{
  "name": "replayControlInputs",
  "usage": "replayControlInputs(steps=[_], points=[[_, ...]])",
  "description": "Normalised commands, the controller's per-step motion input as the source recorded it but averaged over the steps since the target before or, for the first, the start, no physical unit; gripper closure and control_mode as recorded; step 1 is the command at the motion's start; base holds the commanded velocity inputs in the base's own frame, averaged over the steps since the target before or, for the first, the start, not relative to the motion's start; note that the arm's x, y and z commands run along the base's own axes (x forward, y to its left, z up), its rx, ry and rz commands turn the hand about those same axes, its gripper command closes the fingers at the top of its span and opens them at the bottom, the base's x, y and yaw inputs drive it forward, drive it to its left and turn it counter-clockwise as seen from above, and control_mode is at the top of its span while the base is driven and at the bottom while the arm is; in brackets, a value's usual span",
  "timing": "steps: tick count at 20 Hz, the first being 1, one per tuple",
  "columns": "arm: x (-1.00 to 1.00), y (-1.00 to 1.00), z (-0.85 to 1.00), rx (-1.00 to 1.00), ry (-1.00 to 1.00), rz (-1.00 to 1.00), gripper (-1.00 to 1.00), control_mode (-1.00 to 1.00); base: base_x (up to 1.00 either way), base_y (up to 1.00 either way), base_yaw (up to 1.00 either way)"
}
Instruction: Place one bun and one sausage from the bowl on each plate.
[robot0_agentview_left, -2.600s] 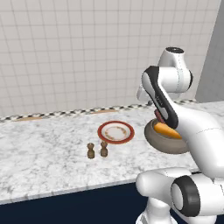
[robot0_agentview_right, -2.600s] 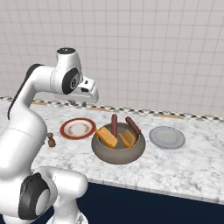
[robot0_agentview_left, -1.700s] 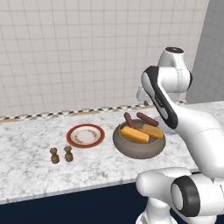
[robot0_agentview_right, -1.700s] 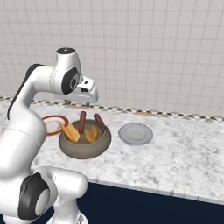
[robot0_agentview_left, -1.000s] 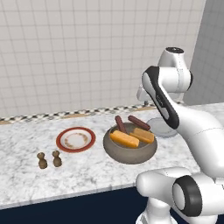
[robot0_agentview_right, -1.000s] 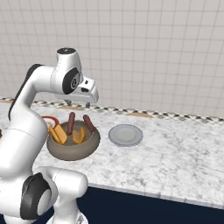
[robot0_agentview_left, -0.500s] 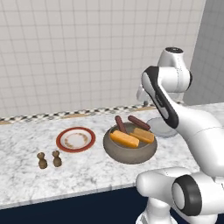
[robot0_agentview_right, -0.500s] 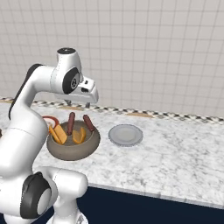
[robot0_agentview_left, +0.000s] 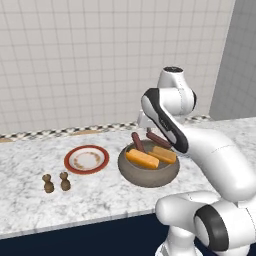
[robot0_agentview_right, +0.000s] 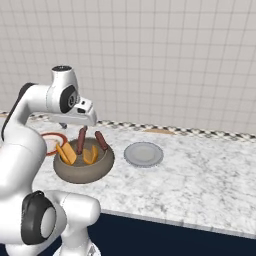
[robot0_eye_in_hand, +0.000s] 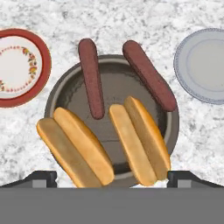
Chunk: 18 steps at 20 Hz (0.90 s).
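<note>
Nothing plated: both buns (robot0_eye_in_hand: 74, 151) and sausages (robot0_eye_in_hand: 92, 78) are sitting in my bowl (robot0_eye_in_hand: 61, 89), plates (robot0_eye_in_hand: 203, 65) waiting bare, my fingers (robot0_eye_in_hand: 41, 177) hovering spread wide, gripping nothing

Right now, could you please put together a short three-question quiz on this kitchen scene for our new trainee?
1. True or false: both buns and both sausages are in or on the bowl, with none on a plate.
2. Multiple choice: in the left base view, the two small brown shakers stand (A) inside the bowl, (B) on the counter in front of the red-rimmed plate, (C) on the grey plate.
3. Fill in: the gripper hovers above the bowl with its jaws ____.

Key: 1 true; 2 B; 3 open.
</note>
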Motion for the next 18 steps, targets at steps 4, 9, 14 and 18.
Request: replayControlInputs(steps=[4, 9, 14, 18], points=[[0.09, 0.39, -0.39, -0.07, 0.02, 0.01, -1.00, -1.00, 0.00, 0.00, 0.00], [0.63, -0.13, -0.32, -0.07, -0.01, 0.00, -1.00, -1.00, 0.00, 0.00, 0.00], [0.53, -0.42, -0.15, -0.02, 0.00, 0.00, -1.00, -1.00, 0.00, 0.00, 0.00], [0.44, -0.37, -0.18, 0.00, 0.00, 0.00, -1.00, -1.00, 0.00, 0.00, 0.00]])
